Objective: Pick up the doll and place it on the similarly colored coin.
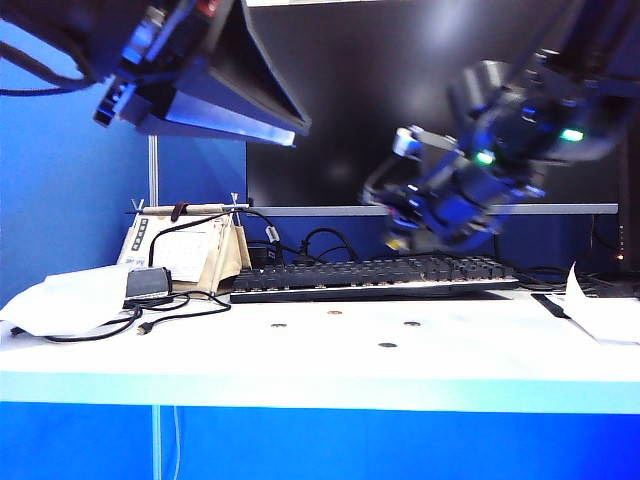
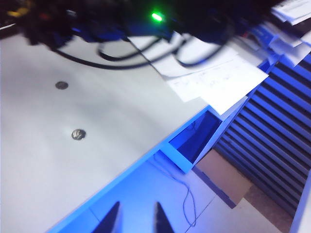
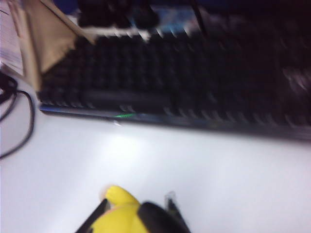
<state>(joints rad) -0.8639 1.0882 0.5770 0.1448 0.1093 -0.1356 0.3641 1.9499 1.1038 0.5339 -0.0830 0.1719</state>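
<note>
Both arms are dark, near-black housings, blue-tinted under the room light. Right arm (image 1: 480, 180): bulky stacked blocks, two green LEDs lit, silver fitting near the wrist, blurred. Left arm (image 1: 170, 60): flat angular panels, black cable looping off it. Left gripper (image 2: 136, 221): two slim dark tapered fingers. Right gripper (image 3: 138, 213): black fingers.

The exterior cam sits low at the table's (image 1: 320, 350) front edge, facing the keyboard (image 1: 375, 276) and dark monitor (image 1: 420, 90) behind it, fairly close. The right gripper (image 1: 400, 235) hangs blurry around 2 o'clock. The left wrist cam rides high past the table edge, tilted down over two grey coins (image 2: 78, 134) and the floor, with the left gripper (image 2: 136, 221) at 6 o'clock. The right wrist cam is low and close, facing the keyboard (image 3: 175, 92). All three views share the white tabletop; the exterior and right wrist views also share the keyboard.
</note>
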